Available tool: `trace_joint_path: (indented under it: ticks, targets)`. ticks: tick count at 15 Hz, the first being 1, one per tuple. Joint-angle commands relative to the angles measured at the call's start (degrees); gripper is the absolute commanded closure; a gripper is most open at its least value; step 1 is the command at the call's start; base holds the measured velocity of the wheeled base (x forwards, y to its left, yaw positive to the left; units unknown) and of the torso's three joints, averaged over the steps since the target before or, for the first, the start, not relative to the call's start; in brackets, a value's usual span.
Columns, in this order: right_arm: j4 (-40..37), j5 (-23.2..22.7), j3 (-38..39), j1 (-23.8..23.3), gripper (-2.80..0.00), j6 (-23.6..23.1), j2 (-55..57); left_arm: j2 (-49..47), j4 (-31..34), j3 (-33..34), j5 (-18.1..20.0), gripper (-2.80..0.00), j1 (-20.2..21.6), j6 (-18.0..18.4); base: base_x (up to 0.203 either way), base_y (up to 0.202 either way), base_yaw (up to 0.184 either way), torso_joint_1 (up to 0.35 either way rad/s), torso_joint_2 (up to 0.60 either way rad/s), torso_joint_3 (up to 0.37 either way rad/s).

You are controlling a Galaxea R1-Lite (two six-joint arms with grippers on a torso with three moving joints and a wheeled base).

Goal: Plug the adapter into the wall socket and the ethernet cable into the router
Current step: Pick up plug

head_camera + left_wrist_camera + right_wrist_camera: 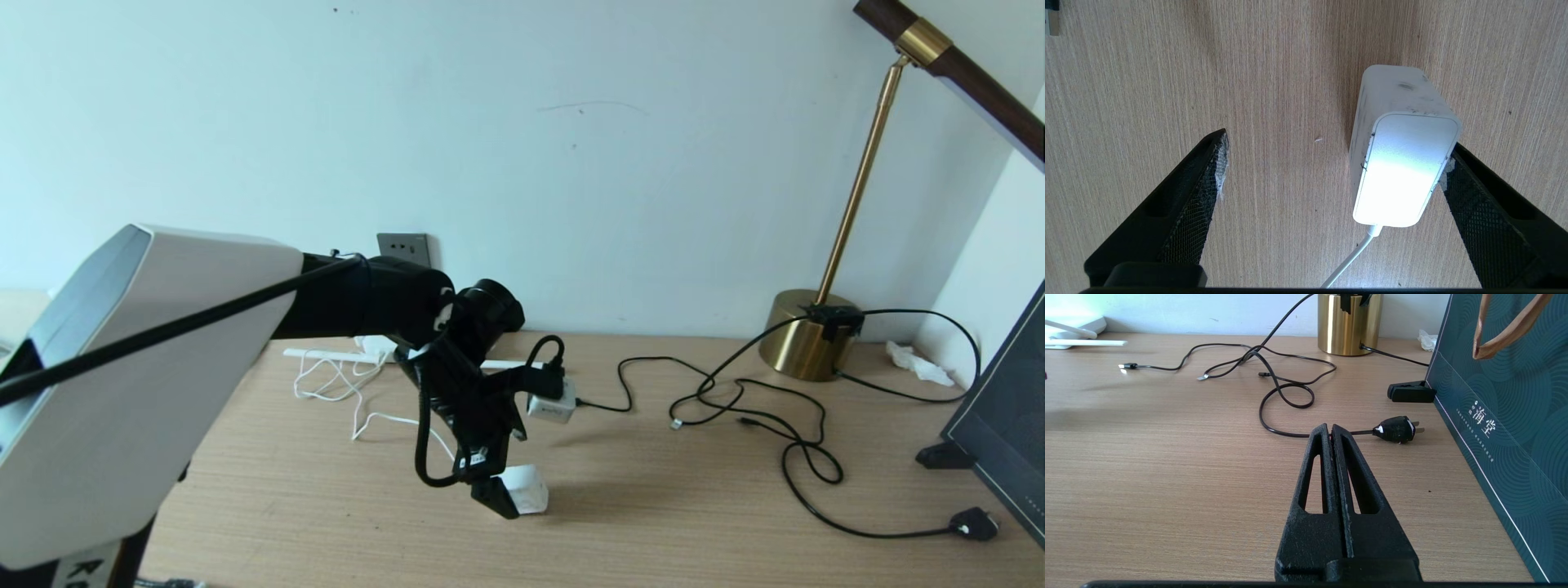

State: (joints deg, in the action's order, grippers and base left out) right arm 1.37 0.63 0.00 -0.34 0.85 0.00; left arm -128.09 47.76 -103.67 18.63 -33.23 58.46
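The white adapter stands on the wooden desk with its thin white cord trailing back toward the router, which is mostly hidden behind my left arm. My left gripper is open around the adapter; one finger touches its side, the other finger stands well apart. The grey wall socket is on the wall above the arm. The ethernet cable's clear-tipped plug lies mid-desk. My right gripper is shut and empty, low over the desk.
My left arm's white wrist camera hangs just behind the adapter. Loose black cables loop across the right half, ending in a two-pin plug. A brass lamp base, a dark green bag and a black clip stand at right.
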Motion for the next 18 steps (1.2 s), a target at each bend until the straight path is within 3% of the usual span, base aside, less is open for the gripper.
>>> trace_joint_path:
  ticks: [1, 11, 12, 18]
  targets:
    - [0.0, 0.0, 0.7, 0.0, 0.00, 0.0, 0.0, 0.3, 0.3, -0.3, 0.1, -2.80, 0.0, 0.3, 0.000, 0.000, 0.000, 0.000, 0.00, 0.000]
    - [0.0, 0.0, 0.7, 0.0, 0.00, 0.0, 0.0, 0.2, 0.4, -0.7, 0.1, -2.80, -0.2, 0.2, 0.000, 0.000, 0.000, 0.000, 0.00, 0.000]
    - [0.0, 0.0, 0.7, 0.0, 0.00, 0.0, 0.0, 0.1, 0.2, -0.7, 0.1, 0.00, -0.2, 0.2, 0.000, 0.000, 0.000, 0.000, 0.00, 0.000]
    - [0.0, 0.0, 0.7, 0.0, 0.00, 0.0, 0.0, 0.4, 0.3, -0.8, 0.3, 0.00, -0.1, 0.2, 0.000, 0.000, 0.000, 0.000, 0.00, 0.000]
